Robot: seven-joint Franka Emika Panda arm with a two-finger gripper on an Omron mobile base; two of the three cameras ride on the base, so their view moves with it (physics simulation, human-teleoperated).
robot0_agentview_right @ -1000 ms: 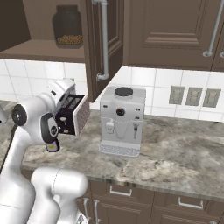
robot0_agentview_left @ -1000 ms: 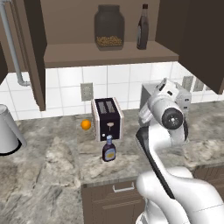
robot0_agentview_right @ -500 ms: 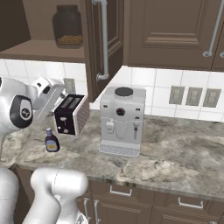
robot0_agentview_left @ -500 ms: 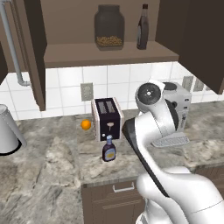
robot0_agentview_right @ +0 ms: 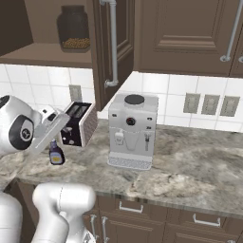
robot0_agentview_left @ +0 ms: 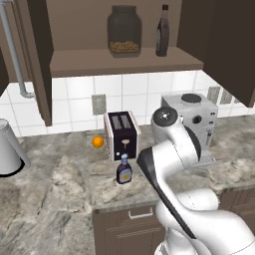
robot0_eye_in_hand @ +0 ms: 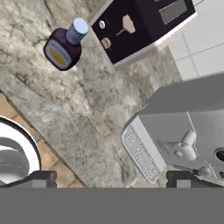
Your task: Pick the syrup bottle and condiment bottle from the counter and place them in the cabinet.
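Observation:
The brown syrup bottle (robot0_agentview_left: 162, 31) stands upright on the shelf of the open dark wooden cabinet (robot0_agentview_left: 124, 63), right of a glass jar. On the counter in front of the toaster is the small blue-capped condiment bottle (robot0_agentview_left: 124, 170) (robot0_agentview_right: 56, 154); the hand view has it at upper left (robot0_eye_in_hand: 65, 46). My gripper (robot0_eye_in_hand: 110, 178) is open, its fingertips (robot0_eye_in_hand: 41, 177) wide apart with nothing between them. It hangs over the counter's front edge, between the condiment bottle and the coffee machine, well clear of the bottle.
A black toaster (robot0_agentview_left: 122, 134) (robot0_eye_in_hand: 140, 22) and a grey coffee machine (robot0_agentview_left: 191, 119) (robot0_eye_in_hand: 188, 131) stand at the back of the counter. An orange (robot0_agentview_left: 98, 142) lies left of the toaster, a kettle (robot0_agentview_left: 7, 154) far left. A jar (robot0_agentview_left: 123, 30) (robot0_agentview_right: 74, 33) shares the shelf.
My arm has folded a little down and back from toaster height, bringing the hand low over the counter. The gripper stays open. Both bottles stand where they were.

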